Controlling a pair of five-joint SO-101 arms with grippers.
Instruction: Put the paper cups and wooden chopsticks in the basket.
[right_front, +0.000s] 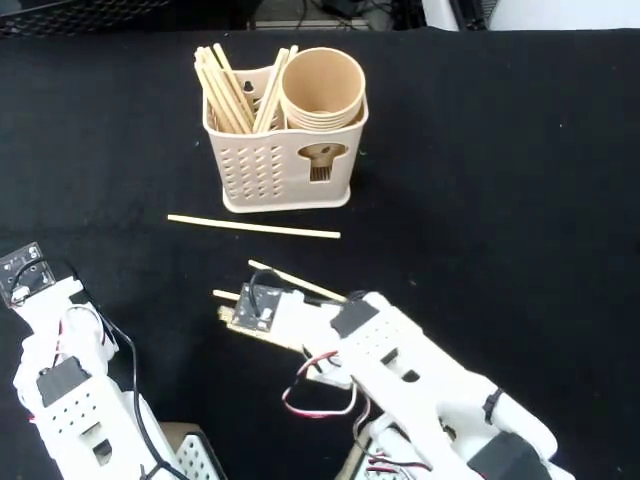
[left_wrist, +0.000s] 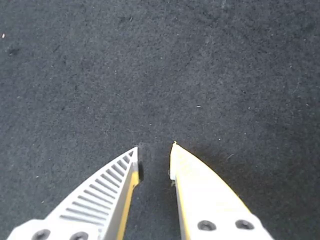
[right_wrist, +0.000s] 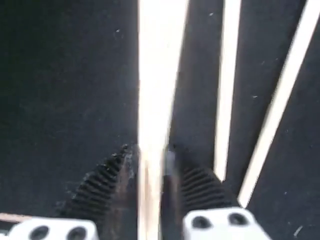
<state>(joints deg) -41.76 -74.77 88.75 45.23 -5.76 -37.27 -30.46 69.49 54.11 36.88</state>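
From the high view, the cream slotted basket stands on the black table, well ahead of both arms. A bundle of wooden chopsticks stands upright in one compartment and nested paper cups stand in the other. One loose chopstick lies flat just in front of the basket, between it and the right gripper. A second chopstick lies slanted just beside that gripper, and a short stick end pokes out past its tip. From up here I cannot tell how the fingers stand. The left arm sits far to the side, well apart from every stick. The left wrist view shows what the high view does not. The left gripper has its fingers a narrow gap apart, with nothing between them and bare black cloth beyond the tips. The right wrist view shows the grip still being made. The right gripper's fingers are still closing around a chopstick, which runs straight out ahead between them. Two more sticks lie on the cloth outside one finger, the near stick just beside that fingertip and the far stick angled away.
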